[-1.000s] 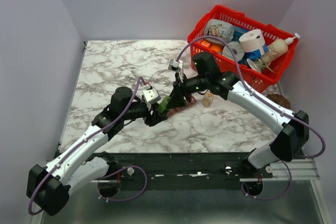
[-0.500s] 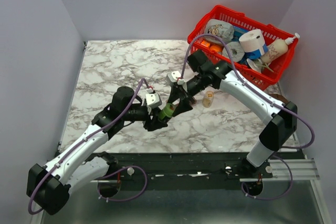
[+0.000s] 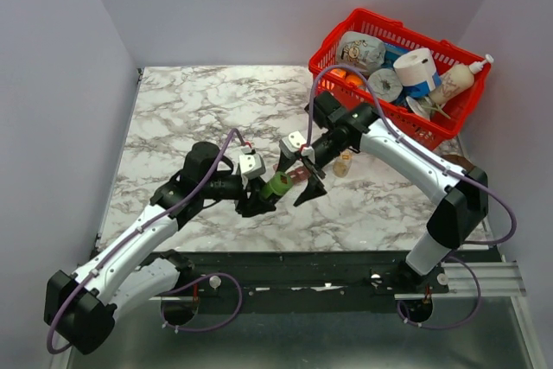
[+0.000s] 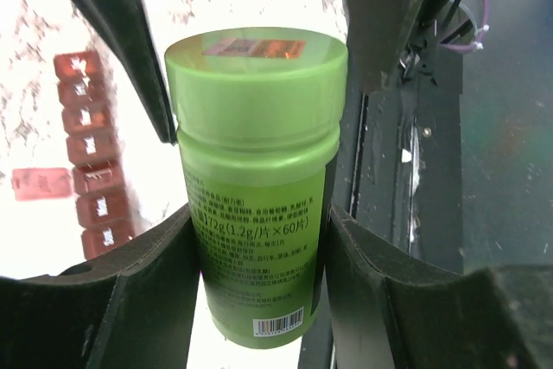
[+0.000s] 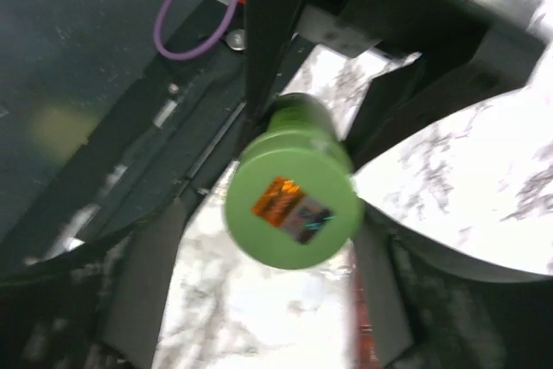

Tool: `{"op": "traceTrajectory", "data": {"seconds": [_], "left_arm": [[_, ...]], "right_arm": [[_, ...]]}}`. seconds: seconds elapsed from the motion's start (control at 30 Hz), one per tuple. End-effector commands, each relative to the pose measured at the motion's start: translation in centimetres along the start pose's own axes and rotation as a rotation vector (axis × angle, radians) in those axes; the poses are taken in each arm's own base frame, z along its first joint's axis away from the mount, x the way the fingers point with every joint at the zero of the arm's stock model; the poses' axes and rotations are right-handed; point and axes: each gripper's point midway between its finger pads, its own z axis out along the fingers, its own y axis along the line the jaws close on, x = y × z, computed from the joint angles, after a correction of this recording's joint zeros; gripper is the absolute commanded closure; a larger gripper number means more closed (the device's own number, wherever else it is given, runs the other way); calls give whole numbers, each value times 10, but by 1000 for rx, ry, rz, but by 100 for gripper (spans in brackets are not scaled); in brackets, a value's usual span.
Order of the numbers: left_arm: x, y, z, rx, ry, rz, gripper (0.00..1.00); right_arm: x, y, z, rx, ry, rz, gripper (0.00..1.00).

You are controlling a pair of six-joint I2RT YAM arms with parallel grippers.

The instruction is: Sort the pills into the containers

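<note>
My left gripper (image 4: 259, 215) is shut on the body of a green pill bottle (image 4: 257, 162), which is held tilted well above the table (image 3: 199, 110) with its green cap (image 5: 292, 205) on. My right gripper (image 3: 298, 177) stands open, one finger on each side of the cap and apart from it. The containers (image 4: 91, 153), a reddish-brown strip of small square cells, lie on the marble behind the bottle; one cell's red lid (image 4: 41, 183) stands open at its side. In the top view the grippers mostly hide the strip. No pills show.
A small amber bottle (image 3: 343, 163) stands just right of the grippers. A red mesh basket (image 3: 344, 39) full of household items fills the back right corner. A brown round object (image 3: 460, 164) lies by the right edge.
My right gripper was shut on the bottle's cap and has now opened off it, shifting slightly toward the near side. The left gripper still holds the bottle in about the same place.
</note>
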Motion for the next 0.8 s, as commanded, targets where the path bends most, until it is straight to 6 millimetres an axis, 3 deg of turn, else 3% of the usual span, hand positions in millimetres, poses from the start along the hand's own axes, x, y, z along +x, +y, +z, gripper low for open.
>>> {"op": "traceTrajectory", "data": {"seconds": [0.0,0.27,0.43,0.57,0.77], "left_arm": [[-26,5,-2,-32,-89,98,100],[-31,16,-7,-119,-96,107,100],[-38,25,-11,-183,-112,113,100],[-39,30,-11,-204,-116,99,100],[-39,33,-9,-214,-113,84,100]], "right_arm": [[-12,1,0,54,-33,32,1],[-40,-24,-17,254,-47,373,0],[-30,-28,-16,317,-36,588,0],[-17,-37,-18,402,-7,631,0],[-19,-47,-18,431,-11,660,1]]}}
